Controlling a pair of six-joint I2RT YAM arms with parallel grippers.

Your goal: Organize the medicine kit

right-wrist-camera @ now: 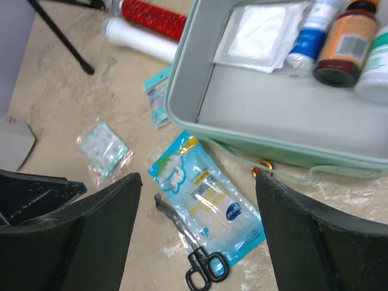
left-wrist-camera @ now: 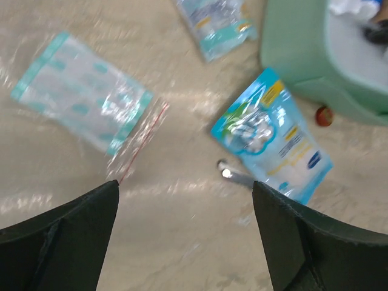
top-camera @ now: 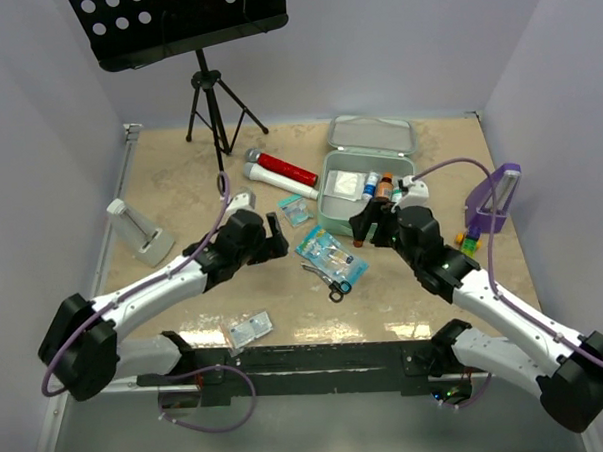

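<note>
Glossily smooth, round-cornered medicine kit (right-wrist-camera: 291, 118).

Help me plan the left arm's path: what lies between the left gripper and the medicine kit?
In the top view a small clear packet lies between the left gripper and the medicine kit, and a blue pouch sits beside that line.

In the medicine kit (right-wrist-camera: 273, 115) lie bottles (right-wrist-camera: 348, 42), with a packet (right-wrist-camera: 209, 203) and scissors (right-wrist-camera: 197, 257) just before it.
</note>
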